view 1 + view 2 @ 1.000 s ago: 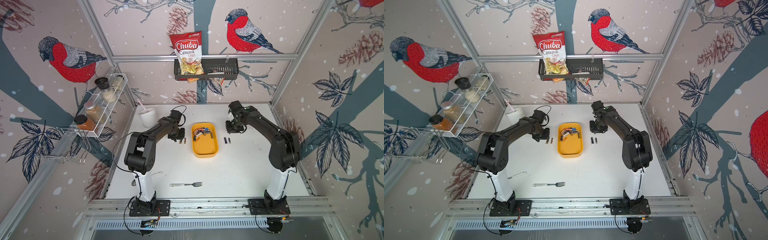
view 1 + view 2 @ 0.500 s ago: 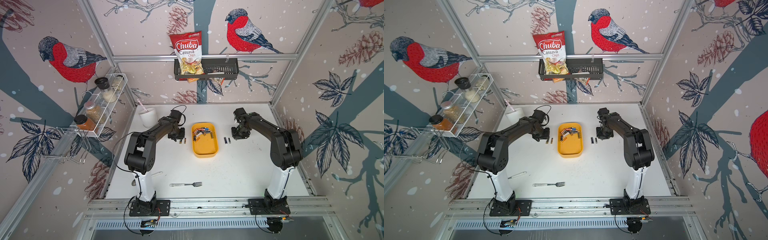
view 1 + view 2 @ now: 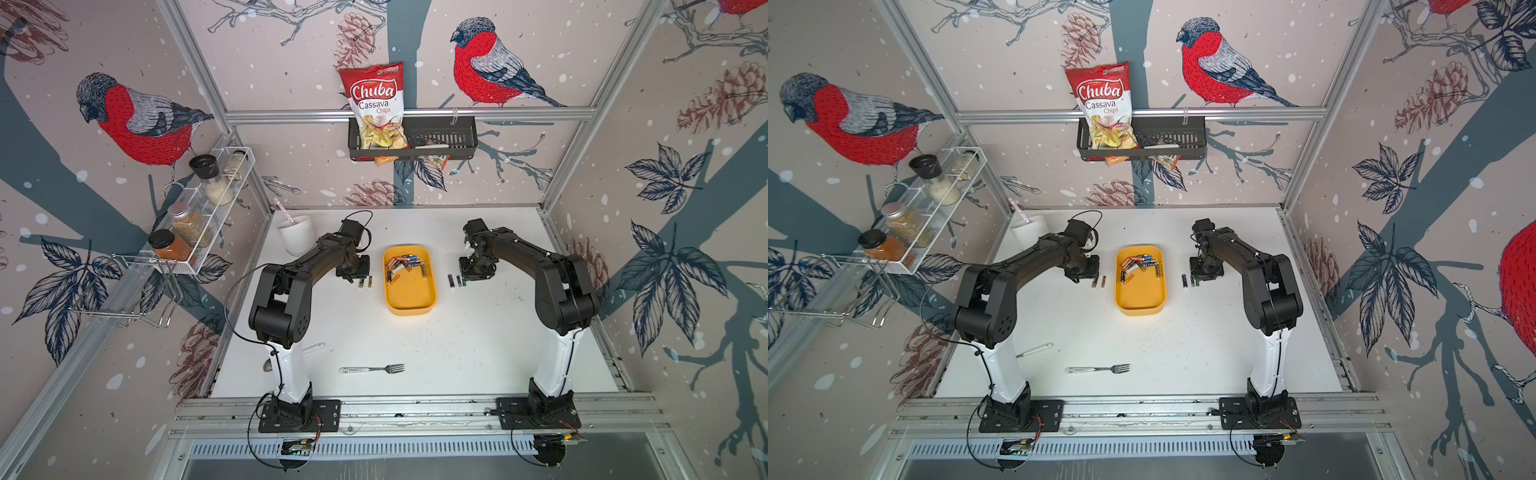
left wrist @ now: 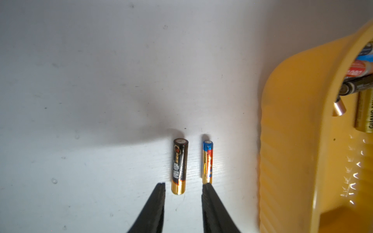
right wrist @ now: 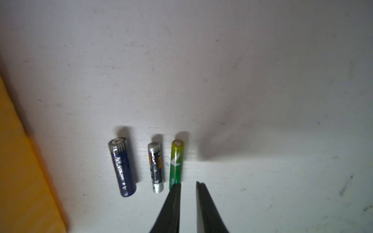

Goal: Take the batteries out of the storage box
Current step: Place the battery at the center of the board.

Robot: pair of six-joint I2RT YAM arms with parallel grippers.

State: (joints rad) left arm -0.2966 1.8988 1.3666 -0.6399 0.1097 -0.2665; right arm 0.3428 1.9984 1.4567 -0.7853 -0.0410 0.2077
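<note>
The yellow storage box sits on the white desk midway between its left and right edges. A loose heap of batteries is crowded into the end nearest the far edge. Five are already out. Toward the left edge, a black-and-gold battery and a blue-and-gold battery lie parallel and apart. The left gripper sits low at their ends, fingers parted, clutching nothing. Toward the right edge, a blue battery, a grey battery and a green battery lie in a row. The right gripper is pinched nearly closed on nothing, with one finger perhaps touching the green battery's end.
</note>
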